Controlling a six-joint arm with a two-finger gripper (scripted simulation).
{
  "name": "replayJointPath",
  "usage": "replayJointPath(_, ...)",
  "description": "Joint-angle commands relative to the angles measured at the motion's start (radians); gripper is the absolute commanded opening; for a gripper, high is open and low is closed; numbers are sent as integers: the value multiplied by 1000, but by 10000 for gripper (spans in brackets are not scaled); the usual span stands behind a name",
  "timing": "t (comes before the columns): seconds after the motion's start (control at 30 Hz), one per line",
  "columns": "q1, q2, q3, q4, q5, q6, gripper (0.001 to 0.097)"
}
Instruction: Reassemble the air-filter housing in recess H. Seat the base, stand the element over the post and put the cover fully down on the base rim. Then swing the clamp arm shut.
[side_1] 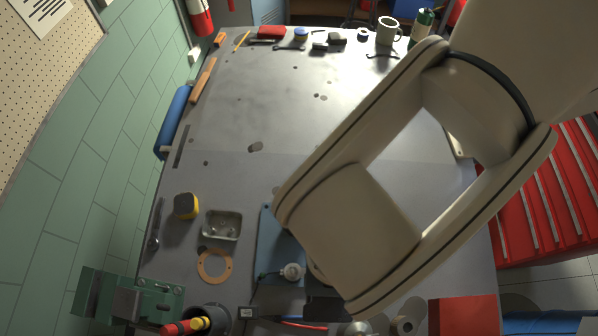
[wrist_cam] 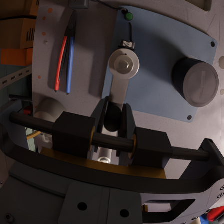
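Note:
My gripper sits at the near edge of the blue plate, closed on the free end of the grey clamp arm. The arm runs from my fingers to its round pivot hub, which the side camera also shows. The dark round filter housing with its grey cover stands on the plate to the right of the arm, apart from it. In the side camera my own arm hides the housing and the gripper.
A green vise stands at the bench's near left corner. An orange gasket ring, a metal tray and a yellow block lie left of the plate. Red and blue-handled pliers lie beside the plate.

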Motion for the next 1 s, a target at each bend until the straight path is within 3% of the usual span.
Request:
replayJointPath(0.0, 0, -1, -1, 1, -1, 0, 33)
replayJointPath(0.97, -5, -4, 8, 1, -6, -14, 33)
